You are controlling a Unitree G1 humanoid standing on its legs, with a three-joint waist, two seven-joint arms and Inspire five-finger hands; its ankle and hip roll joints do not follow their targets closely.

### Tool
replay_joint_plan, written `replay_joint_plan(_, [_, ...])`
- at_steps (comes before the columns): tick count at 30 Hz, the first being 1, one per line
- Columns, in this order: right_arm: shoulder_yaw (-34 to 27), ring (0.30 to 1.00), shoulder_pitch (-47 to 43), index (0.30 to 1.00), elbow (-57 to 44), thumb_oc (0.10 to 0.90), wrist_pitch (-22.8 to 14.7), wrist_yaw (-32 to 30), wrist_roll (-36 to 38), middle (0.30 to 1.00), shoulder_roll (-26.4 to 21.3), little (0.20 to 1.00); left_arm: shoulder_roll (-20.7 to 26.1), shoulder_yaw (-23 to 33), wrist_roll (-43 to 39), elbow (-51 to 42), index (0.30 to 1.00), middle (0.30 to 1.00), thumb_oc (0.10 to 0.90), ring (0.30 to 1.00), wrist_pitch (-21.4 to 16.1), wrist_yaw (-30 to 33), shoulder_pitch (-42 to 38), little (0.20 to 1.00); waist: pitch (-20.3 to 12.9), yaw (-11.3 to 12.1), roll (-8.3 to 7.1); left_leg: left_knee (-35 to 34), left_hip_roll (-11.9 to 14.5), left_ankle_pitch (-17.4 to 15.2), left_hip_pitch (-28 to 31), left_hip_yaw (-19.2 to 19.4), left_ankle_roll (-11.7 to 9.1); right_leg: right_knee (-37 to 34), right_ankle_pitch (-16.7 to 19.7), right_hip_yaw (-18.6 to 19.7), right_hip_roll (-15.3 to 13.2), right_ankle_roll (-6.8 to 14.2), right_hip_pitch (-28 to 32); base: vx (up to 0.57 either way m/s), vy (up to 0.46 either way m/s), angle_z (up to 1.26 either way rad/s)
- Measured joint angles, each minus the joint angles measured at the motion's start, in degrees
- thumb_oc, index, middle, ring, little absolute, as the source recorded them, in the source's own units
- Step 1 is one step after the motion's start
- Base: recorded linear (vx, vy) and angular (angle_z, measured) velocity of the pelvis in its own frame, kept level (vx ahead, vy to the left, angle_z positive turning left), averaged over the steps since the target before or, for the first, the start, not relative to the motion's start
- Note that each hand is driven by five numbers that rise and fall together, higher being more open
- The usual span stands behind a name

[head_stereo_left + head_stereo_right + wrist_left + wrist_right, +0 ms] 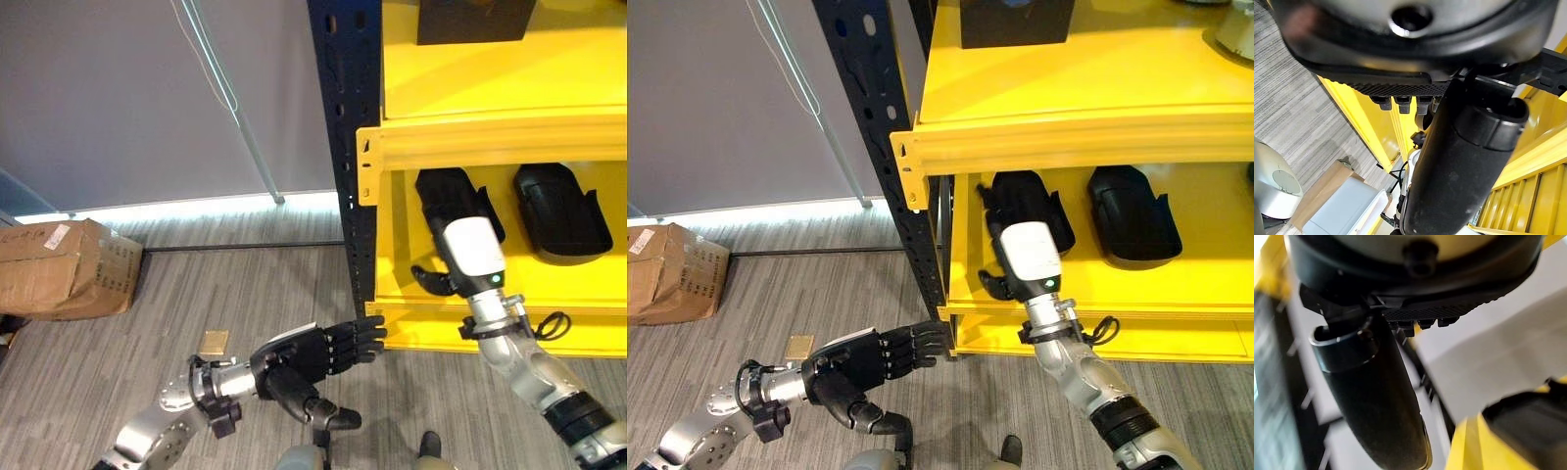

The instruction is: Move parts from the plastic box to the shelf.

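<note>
Two black moulded parts lie on the lower yellow shelf: a left part and a right part. My right hand reaches into that shelf over the left part, thumb sticking out sideways. In its wrist view the thumb and fingers look straight with nothing between them, and a black part lies beside them. My left hand hovers low in front of the shelf's corner, open and holding nothing, fingers pointing at the shelf.
A dark blue upright post carries the shelves at their left end. A black box stands on the upper shelf. A cardboard box and a small tan piece lie on the floor to the left. A thin pole leans against the wall.
</note>
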Motion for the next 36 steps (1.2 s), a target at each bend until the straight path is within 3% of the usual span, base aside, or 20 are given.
replay_joint_plan(3, [-3.9,1.000,3.6,1.000,-2.4,0.900,0.1,-1.1,2.6,1.000,2.0,1.000,-1.4,0.0,0.0,-0.1,1.000,1.000,0.900,1.000,-0.1,0.0,1.2,1.000,0.0,-0.3,0.47,0.0,0.0,0.0,0.1,0.3,0.0,0.0,0.0,0.2,-0.1,0.0,0.0,0.00,0.007,-0.02])
replay_joint_plan(11, [-4.9,1.000,7.2,1.000,1.2,0.900,1.3,-0.8,11.8,1.000,3.2,1.000,-2.3,-0.2,0.0,-0.2,1.000,1.000,0.900,1.000,-0.9,0.1,2.3,1.000,0.0,-2.6,1.48,0.0,-0.1,-0.1,0.6,0.7,0.1,0.0,0.1,0.7,-0.2,0.1,0.1,0.00,-0.020,-0.04])
replay_joint_plan(18, [-5.2,1.000,3.6,1.000,7.4,0.900,2.0,5.4,20.5,1.000,3.5,1.000,-2.4,-0.5,0.2,-0.1,1.000,1.000,0.900,1.000,-0.9,0.1,2.0,1.000,0.0,-2.1,1.76,0.0,0.0,-0.1,0.9,1.2,0.1,0.0,0.5,1.3,-0.2,0.1,0.1,0.02,-0.020,-0.04])
replay_joint_plan(24, [-5.3,1.000,1.4,1.000,9.0,0.900,2.7,7.1,23.4,1.000,3.6,1.000,-3.7,-0.5,0.3,-0.1,1.000,1.000,0.900,1.000,-0.7,0.0,2.1,1.000,0.0,-2.0,3.58,0.0,-0.3,-0.1,0.9,1.1,0.1,0.0,0.5,1.3,-0.5,0.2,0.1,0.00,0.000,0.00])
replay_joint_plan(36, [-6.7,1.000,-0.9,1.000,14.8,0.900,5.2,7.5,25.9,1.000,3.9,1.000,-6.4,-0.5,2.1,0.2,1.000,1.000,0.900,1.000,1.0,-0.5,2.2,1.000,0.4,-0.8,5.51,0.0,-0.8,0.0,0.9,0.0,0.1,1.5,-0.5,0.3,-1.0,0.4,0.2,0.02,-0.008,0.04])
